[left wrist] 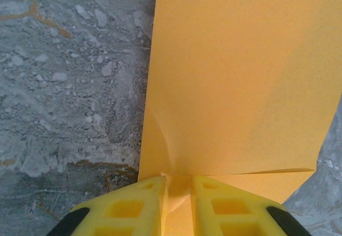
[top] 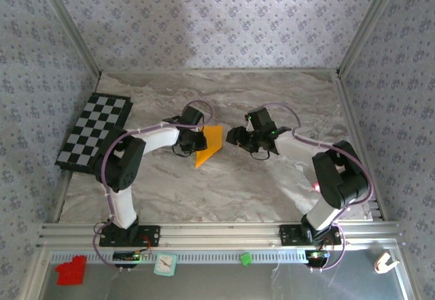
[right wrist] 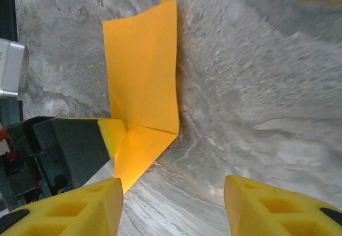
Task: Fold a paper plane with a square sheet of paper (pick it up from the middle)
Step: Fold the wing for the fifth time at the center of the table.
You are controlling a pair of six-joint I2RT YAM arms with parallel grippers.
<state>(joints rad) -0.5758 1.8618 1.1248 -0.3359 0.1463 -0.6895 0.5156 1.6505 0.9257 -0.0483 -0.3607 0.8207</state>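
The orange sheet of paper [top: 209,145] sits mid-table, bent along a crease, one part raised and one part lying lower. My left gripper [top: 197,141] is at its left edge. In the left wrist view the paper [left wrist: 240,81] rises in front of the camera and a pinch of it sits between the yellow fingers [left wrist: 133,204], so my left gripper [left wrist: 178,193] is closing on it. My right gripper [top: 238,137] hovers just right of the paper, apart from it. In the right wrist view its yellow fingers [right wrist: 85,209] stand wide apart, open and empty, with the paper [right wrist: 141,70] ahead.
A black-and-white checkered mat [top: 95,131] lies at the table's left side. Walls with patterned paper and metal posts close the table on three sides. Small items, a red one [top: 71,271] and a green one [top: 245,259], lie below the front rail.
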